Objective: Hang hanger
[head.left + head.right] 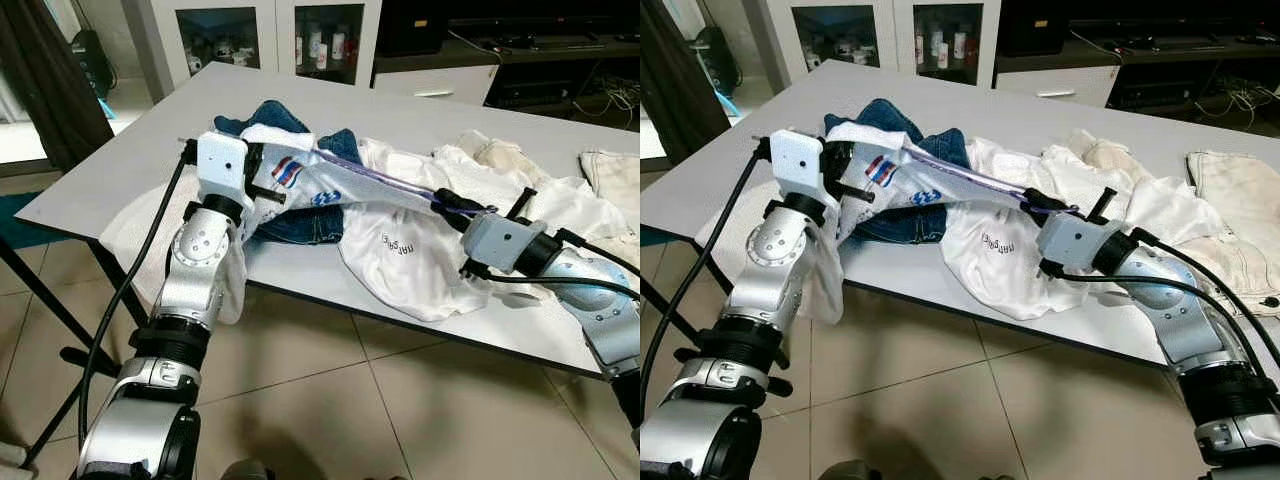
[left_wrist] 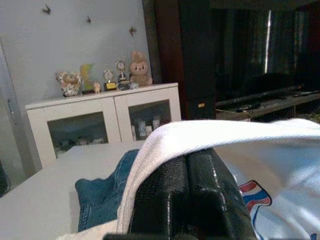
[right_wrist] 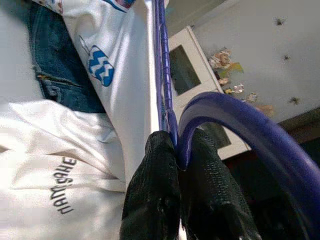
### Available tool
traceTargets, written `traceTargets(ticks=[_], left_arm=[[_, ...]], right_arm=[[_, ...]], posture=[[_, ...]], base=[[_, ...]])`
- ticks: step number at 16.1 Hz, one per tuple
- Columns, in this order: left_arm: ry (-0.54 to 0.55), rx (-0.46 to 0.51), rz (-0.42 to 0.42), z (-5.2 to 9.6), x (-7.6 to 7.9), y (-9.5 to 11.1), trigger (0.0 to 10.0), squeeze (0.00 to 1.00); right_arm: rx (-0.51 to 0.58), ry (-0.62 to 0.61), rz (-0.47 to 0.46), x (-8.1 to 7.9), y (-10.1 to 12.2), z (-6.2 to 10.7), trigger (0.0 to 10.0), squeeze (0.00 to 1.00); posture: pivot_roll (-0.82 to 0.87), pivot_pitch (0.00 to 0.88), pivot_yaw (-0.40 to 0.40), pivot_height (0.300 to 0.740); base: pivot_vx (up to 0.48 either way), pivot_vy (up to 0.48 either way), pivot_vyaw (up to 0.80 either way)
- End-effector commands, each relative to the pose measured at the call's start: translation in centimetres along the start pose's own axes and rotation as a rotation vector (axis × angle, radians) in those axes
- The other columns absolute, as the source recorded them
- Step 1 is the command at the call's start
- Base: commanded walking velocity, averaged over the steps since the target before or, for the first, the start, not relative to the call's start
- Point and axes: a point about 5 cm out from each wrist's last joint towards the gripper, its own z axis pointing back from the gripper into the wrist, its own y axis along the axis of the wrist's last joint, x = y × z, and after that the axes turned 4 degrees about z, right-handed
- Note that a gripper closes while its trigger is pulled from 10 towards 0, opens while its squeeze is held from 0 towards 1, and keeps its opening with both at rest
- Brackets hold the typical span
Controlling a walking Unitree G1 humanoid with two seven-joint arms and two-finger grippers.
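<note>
Right hand (image 3: 176, 165) clamped shut on purple hanger (image 3: 162, 75), left hand (image 2: 187, 172) pinched shut on white shirt (image 1: 300, 170), both above table (image 1: 150, 130). Open tiled floor (image 1: 320, 400) below. Blue jeans (image 1: 270, 118) beneath. Cabinet toys (image 2: 132, 67) visible from left wrist

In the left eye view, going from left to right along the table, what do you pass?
Left gripper, shut on the white shirt → blue jeans → purple hanger → right gripper, shut on the hanger → cream cloth at the table's right end.
</note>
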Motion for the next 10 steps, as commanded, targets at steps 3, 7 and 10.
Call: traceTargets(ticks=[3, 7, 10], left_arm=[[0.098, 0.053, 0.003, -0.3, -2.2, 1.2, 0.0, 0.00], [0.028, 0.063, 0.000, -0.5, -0.6, 1.3, 0.0, 0.00], [0.012, 0.058, 0.005, -0.5, -0.2, 1.1, 0.0, 0.00]], right_arm=[[-0.186, 0.074, 0.164, 0.6, -2.5, 1.6, 0.0, 0.00], [-0.229, 0.039, 0.242, 1.2, -1.8, -0.4, 0.0, 0.00], [-0.314, 0.085, 0.271, 0.5, -2.1, -1.6, 0.0, 0.00]], posture=[[0.14, 0.000, 0.004, 0.740], [0.15, 0.000, 0.006, 0.740], [0.15, 0.000, 0.007, 0.740]], base=[[0.000, 0.000, 0.00], [0.000, 0.000, 0.00], [0.000, 0.000, 0.00]])
